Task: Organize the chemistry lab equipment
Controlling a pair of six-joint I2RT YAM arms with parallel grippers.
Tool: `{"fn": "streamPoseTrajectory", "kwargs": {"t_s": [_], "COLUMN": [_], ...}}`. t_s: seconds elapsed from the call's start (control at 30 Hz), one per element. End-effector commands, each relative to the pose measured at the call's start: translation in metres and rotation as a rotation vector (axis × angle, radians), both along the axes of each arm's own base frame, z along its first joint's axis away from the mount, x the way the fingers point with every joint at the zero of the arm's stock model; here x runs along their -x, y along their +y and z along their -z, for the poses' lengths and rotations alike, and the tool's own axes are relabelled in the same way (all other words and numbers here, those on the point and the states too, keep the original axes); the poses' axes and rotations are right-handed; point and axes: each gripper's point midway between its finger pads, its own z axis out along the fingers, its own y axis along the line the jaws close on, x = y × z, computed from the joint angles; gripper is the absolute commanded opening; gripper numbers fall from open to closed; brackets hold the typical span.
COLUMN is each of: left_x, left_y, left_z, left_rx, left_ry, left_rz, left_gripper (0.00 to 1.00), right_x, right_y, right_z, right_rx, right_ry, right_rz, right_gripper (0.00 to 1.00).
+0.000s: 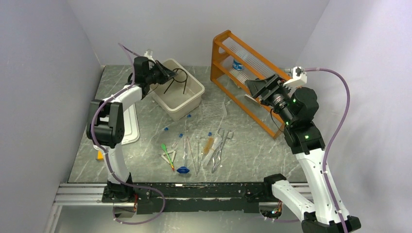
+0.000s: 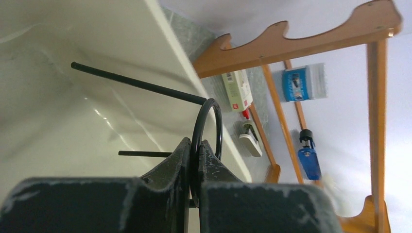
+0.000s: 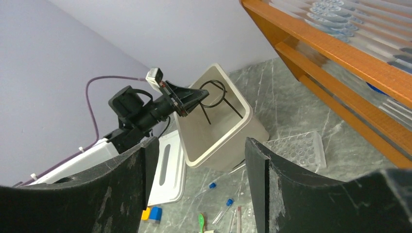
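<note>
Nearest the arm bases we've got the loose stuff lying on the counter (image 1: 262, 150): green droppers (image 1: 167, 154), glass rods (image 1: 193, 156), metal tweezers (image 1: 217, 151) and a few blue-capped test tubes (image 3: 223, 208), all close together. A bit further back, the clear tube rack (image 3: 297, 150) sits flat on the counter just beside the orange shelf (image 1: 228, 46). Our right hand (image 3: 197, 184) hangs up near that shelf with its jaws wide and nothing between them. Furthest back on the left is the white bin (image 1: 182, 110). Our left hand (image 1: 166, 76) is clamped tight on the ring of the black wire ring stand (image 1: 180, 80), whose legs reach down inside the bin.
</note>
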Motion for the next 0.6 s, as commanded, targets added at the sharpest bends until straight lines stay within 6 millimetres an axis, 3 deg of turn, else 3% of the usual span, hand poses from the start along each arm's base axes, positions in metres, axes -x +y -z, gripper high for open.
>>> {"fn": "streamPoseTrajectory", "kwargs": {"t_s": [0.0,0.13,0.27,0.43,0.57], "left_x": [-0.015,-0.022,-0.029,-0.035,-0.039], "left_y": [0.008,0.017,0.029,0.046,0.063], "left_z": [0.001,0.025,0.035,0.035,0.023], "left_rx": [0.058,0.026,-0.005,-0.088,-0.206], "left_ry": [-0.050,-0.018,-0.025,-0.021,-0.012], "left_rz": [-0.043,-0.084,-0.138,-0.198,-0.249], "left_gripper": [0.05,0.05,0.19,0.40,0.52], "right_x": [-0.003,-0.003,-0.005,-0.007,-0.009], "right_y": [-0.005,-0.007,-0.010,-0.011,-0.011], "right_z": [0.002,0.004,0.011,0.016,0.017], "right_rx": [0.002,0.004,0.012,0.015,0.019], "right_ry": [-0.004,-0.001,0.010,0.019,0.016], "right_rz": [0.025,0.038,0.055,0.062,0.065], "right_gripper": [0.68,0.68,0.68,0.68,0.68]}}
